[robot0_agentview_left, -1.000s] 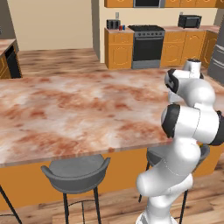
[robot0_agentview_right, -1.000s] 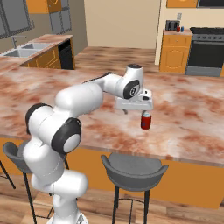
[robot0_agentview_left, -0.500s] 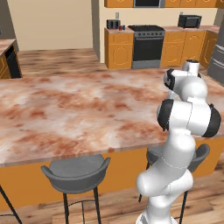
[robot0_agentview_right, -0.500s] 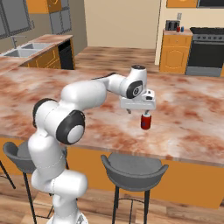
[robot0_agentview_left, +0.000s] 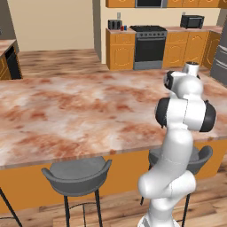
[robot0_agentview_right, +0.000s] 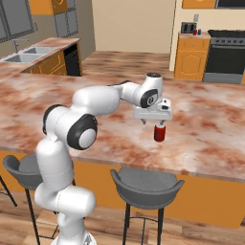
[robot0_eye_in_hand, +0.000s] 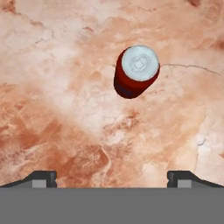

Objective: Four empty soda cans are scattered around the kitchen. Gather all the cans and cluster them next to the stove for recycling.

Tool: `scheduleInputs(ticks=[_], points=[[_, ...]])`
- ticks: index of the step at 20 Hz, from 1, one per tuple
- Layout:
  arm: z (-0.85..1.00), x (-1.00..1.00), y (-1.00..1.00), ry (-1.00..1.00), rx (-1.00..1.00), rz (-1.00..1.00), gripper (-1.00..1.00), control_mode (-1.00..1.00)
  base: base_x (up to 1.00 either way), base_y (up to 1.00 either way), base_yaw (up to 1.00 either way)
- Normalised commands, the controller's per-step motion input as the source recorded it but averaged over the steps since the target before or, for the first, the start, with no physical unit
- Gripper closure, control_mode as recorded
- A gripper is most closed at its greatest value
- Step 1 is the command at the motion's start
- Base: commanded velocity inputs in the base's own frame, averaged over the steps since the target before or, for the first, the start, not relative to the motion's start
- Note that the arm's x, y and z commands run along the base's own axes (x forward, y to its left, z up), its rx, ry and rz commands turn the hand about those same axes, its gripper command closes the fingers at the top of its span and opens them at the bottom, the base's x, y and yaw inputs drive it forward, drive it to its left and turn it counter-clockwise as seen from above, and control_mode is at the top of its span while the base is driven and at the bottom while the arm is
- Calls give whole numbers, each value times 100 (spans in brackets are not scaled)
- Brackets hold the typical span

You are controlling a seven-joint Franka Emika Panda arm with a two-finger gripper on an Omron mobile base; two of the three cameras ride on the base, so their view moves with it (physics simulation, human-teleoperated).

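A red soda can (robot0_agentview_right: 160,133) with a silver top stands upright on the marble island counter (robot0_agentview_right: 206,129). My gripper (robot0_agentview_right: 154,120) hovers just above it, open, fingers pointing down, holding nothing. The hand view looks straight down on the can (robot0_eye_in_hand: 136,71), which sits ahead of the gap between my fingertips (robot0_eye_in_hand: 43,177) and a little to the right; the gripper (robot0_eye_in_hand: 111,178) does not touch it. The black stove (robot0_agentview_left: 150,42) stands against the far wall, also seen as the stove (robot0_agentview_right: 225,50). Small red and blue cans (robot0_agentview_left: 123,28) sit on the counter left of it.
A grey toaster (robot0_agentview_left: 114,24) stands beside those far cans and a microwave (robot0_agentview_left: 191,21) right of the stove. Grey bar stools (robot0_agentview_left: 77,175) (robot0_agentview_right: 146,184) line the island's near edge. A sink (robot0_agentview_right: 26,55) lies at the far left. Open wood floor separates the island from the stove.
My elbow has swung up and the arm now stands more upright. The hand has moved a little towards the red can, open throughout. The can has not moved.
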Motion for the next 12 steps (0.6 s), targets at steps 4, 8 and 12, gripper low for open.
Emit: scheduleInputs(ticks=[4, 8, 12], points=[[-13, 26, -11, 0, 0, 0, -100, -100, 0, 0, 0], [-14, 25, -3, 1, 0, 0, -100, -100, 0, 0, 0], [-14, 30, -2, 0, 0, 0, -100, -100, 0, 0, 0]])
